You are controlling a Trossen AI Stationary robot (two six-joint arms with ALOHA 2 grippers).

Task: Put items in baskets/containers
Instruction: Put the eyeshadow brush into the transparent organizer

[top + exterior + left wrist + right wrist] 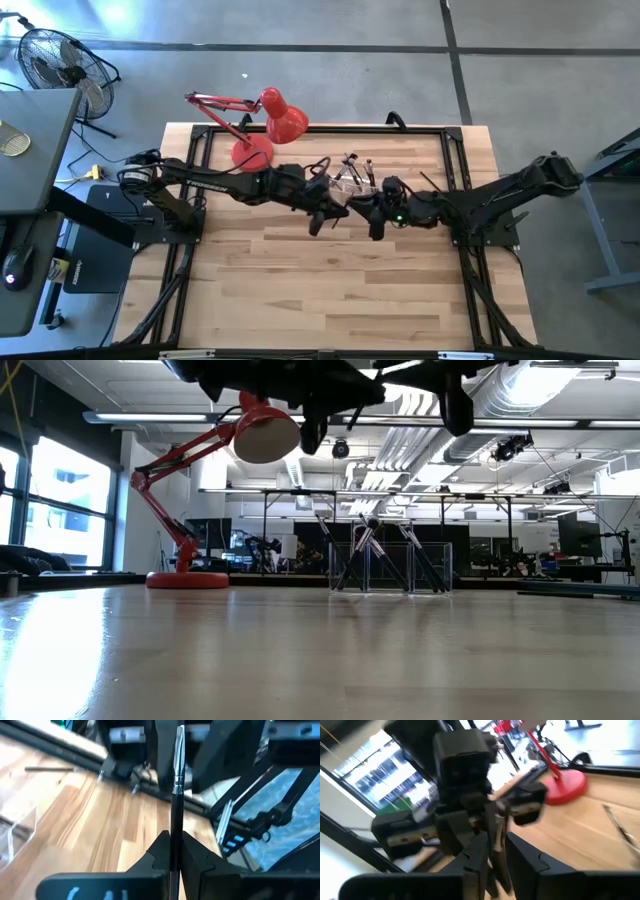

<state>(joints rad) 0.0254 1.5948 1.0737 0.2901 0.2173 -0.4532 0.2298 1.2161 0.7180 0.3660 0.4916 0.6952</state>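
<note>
- Left wrist view: closest thing is the left gripper [175, 865] itself, fingers [156, 854] clamped together on a thin black brush [176, 805]. The handle runs straight out from between them, silver ferrule and tip at the far end. Another brush [50, 769] lies flat on the surface [110, 820] further off.
- Right wrist view: the right gripper [492, 860] is nose to nose with the left one, and the same brush sits between its fingers too. They look partly apart, but I honestly can't tell if they're gripping or letting go. Looks like a handoff to me.
- High view: both grippers meet over the middle of the surface, just beside the clear holder [350, 178], which already has several brushes leaning in it. The red lamp [262, 125] stands on the holder's left-arm side.
- Low view: the holder stands upright beside the lamp base, brushes crossed inside, arms above it.
- Handling guess: the brush is light, stiff, skinny and smooth, so it could pivot or slip. I'd pinch mid-handle, away from the bristles.
</note>
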